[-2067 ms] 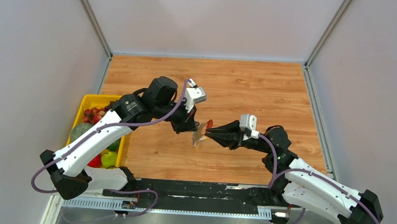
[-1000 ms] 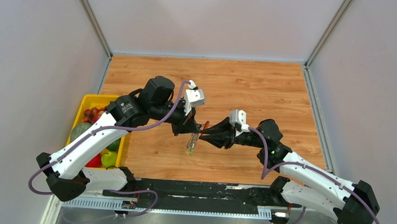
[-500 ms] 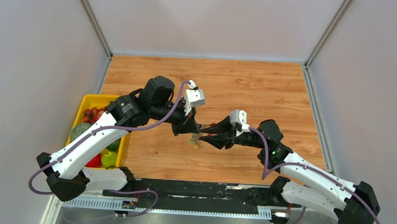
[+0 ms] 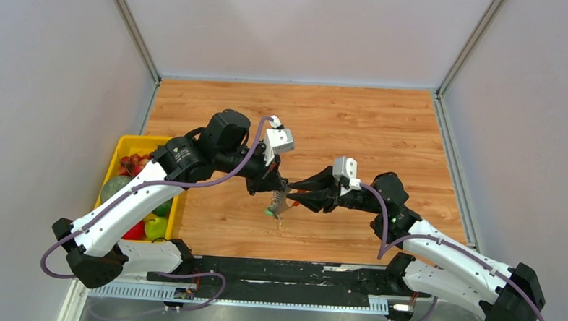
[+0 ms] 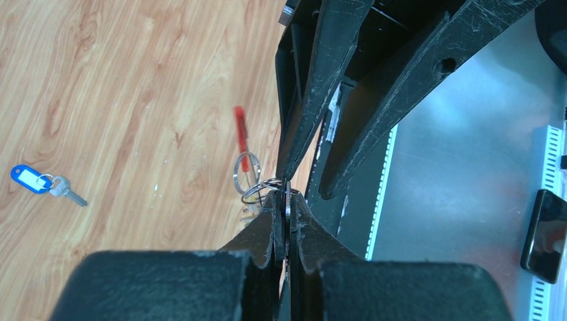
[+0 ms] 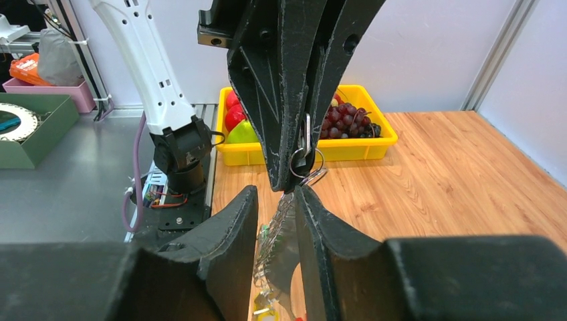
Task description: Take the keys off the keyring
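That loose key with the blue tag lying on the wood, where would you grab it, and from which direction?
Probably the blue tag, from straight above with the jaws across its narrow width. It looks bulkier than the thin key, which lies flat on the table.

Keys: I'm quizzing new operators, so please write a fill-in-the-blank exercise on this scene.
The loose key on the table has a ___ tag. The fruit bin is coloured ___. The left gripper is ___ on the key bunch.
Missing words: blue, yellow, shut.
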`<action>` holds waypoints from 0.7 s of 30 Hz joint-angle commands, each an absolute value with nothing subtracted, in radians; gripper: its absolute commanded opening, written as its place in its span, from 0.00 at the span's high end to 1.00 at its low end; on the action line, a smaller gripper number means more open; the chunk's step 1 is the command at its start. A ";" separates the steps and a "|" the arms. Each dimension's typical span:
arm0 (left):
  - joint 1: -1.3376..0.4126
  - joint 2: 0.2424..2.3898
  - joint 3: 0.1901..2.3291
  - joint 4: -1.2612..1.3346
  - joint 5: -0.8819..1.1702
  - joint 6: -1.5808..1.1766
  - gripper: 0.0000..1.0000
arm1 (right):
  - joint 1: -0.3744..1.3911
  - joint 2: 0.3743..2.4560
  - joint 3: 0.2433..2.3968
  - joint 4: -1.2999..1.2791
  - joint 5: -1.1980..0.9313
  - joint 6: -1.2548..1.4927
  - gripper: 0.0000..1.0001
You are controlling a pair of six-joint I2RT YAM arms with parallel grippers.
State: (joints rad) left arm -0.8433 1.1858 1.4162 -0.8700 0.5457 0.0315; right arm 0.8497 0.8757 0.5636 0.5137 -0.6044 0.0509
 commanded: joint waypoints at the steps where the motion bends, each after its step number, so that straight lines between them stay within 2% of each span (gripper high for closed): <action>1: -0.853 1.178 1.425 -0.822 0.593 0.029 1.00 | 0.852 0.890 0.596 0.556 -0.615 0.057 0.67; 8: -0.855 1.182 1.414 -0.816 0.657 0.033 1.00 | 0.852 0.897 0.597 0.562 -0.611 0.061 0.64; 21: -0.861 1.170 1.429 -0.831 0.611 0.038 1.00 | 0.853 0.858 0.584 0.543 -0.560 0.041 0.64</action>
State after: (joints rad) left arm -0.8497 1.1858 1.4117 -0.8700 0.5930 0.0322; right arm 0.8497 0.8822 0.5636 0.5121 -0.5926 0.0505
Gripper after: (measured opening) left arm 0.030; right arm 0.363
